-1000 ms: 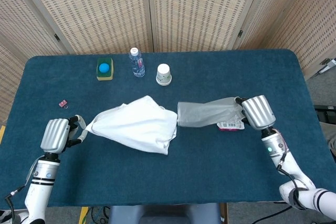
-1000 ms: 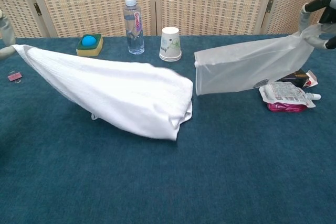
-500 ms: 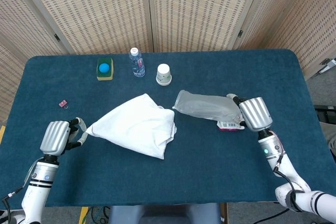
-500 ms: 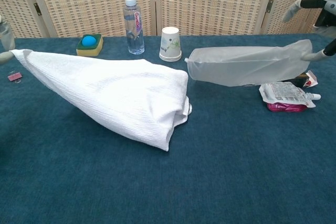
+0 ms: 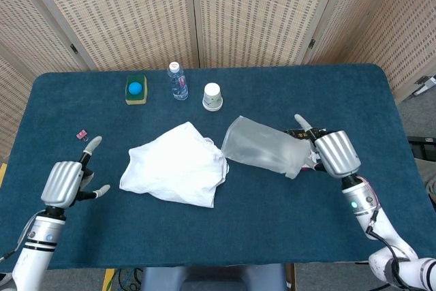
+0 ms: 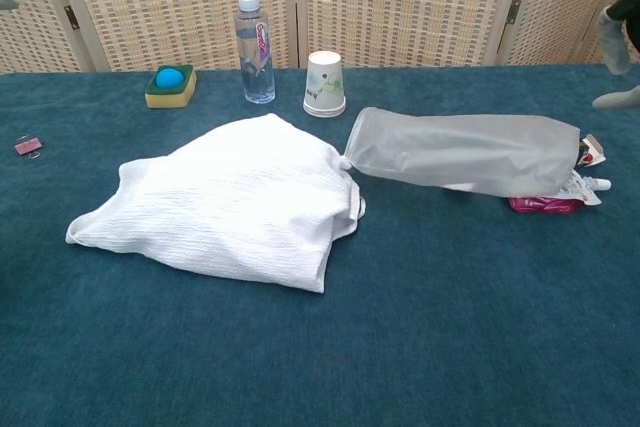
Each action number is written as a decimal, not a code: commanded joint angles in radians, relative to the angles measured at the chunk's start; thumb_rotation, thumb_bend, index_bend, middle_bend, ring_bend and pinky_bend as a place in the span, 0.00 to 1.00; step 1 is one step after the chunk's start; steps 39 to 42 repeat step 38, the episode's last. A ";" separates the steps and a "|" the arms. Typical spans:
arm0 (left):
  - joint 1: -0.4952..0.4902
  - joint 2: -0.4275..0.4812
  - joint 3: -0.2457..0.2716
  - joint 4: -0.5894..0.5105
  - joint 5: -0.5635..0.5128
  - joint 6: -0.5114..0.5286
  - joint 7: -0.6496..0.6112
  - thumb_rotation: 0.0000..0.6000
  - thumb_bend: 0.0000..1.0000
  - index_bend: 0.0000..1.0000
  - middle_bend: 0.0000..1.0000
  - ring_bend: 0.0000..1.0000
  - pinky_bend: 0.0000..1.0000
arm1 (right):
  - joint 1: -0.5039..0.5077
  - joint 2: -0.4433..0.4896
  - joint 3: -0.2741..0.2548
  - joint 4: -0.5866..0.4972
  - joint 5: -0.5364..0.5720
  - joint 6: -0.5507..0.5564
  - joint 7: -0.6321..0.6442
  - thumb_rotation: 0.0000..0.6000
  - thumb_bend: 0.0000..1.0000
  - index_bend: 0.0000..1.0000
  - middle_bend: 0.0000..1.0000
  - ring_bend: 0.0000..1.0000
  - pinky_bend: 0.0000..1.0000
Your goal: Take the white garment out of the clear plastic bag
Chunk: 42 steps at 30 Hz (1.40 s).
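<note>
Looks done: white garment [image 5: 177,166] out on the bench [image 5: 225,230] just beside the emptied clear plastic bag [image 5: 262,150], left hand [image 5: 65,182] and right hand [image 5: 332,152] spread, holding nothing.

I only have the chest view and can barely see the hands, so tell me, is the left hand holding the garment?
Observer: No. In the head view the left hand is open, fingers apart, to the left of the garment and clear of it.
Operator: And the right hand, is it gripping the bag?
Observer: No. The right hand is open at the right end of the bag, fingers spread, holding nothing.
</note>
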 commanded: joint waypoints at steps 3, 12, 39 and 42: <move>0.020 0.023 0.005 -0.012 -0.004 0.021 0.006 1.00 0.00 0.02 1.00 0.81 0.93 | -0.042 0.077 0.004 -0.085 -0.004 0.051 -0.020 1.00 0.00 0.00 0.54 0.54 0.73; 0.086 0.123 0.022 0.000 0.021 0.115 0.079 1.00 0.00 0.08 0.85 0.67 0.87 | -0.131 0.206 -0.029 -0.185 0.012 0.097 -0.081 1.00 0.00 0.19 0.52 0.52 0.73; 0.249 0.180 0.078 0.157 0.049 0.226 0.012 1.00 0.00 0.18 0.52 0.47 0.59 | -0.293 0.250 -0.097 -0.168 -0.020 0.171 -0.037 1.00 0.00 0.23 0.52 0.52 0.72; 0.249 0.180 0.078 0.157 0.049 0.226 0.012 1.00 0.00 0.18 0.52 0.47 0.59 | -0.293 0.250 -0.097 -0.168 -0.020 0.171 -0.037 1.00 0.00 0.23 0.52 0.52 0.72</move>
